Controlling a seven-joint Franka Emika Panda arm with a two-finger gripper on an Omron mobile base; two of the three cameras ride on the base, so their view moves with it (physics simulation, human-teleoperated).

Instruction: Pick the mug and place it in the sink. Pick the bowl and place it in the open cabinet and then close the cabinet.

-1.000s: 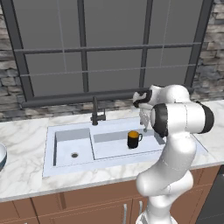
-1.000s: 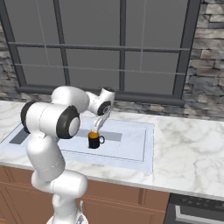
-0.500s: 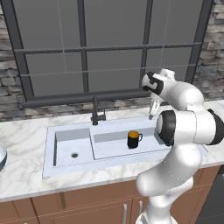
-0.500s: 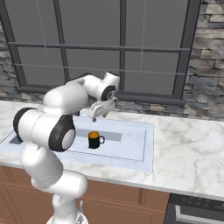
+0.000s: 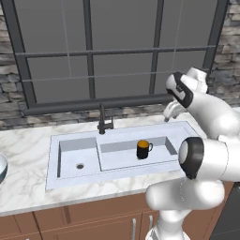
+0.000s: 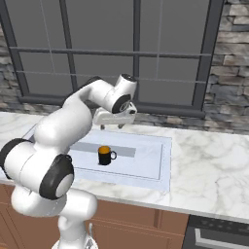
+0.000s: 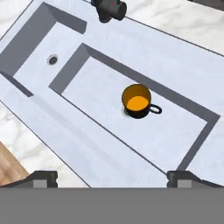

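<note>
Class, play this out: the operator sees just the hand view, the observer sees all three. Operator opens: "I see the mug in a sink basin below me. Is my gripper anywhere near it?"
Observer: No. In the right base view the gripper hangs well above the sink, up by the window sill, apart from the mug.
Operator: Is the mug upright?
Observer: Yes. From the left base view the mug stands upright on the basin floor, handle toward the arm's side.
Operator: Where is the bowl? It's not in my picture.
Observer: The left base view shows the bowl on the counter, at the picture's left edge, beyond the basin with the drain.
</note>
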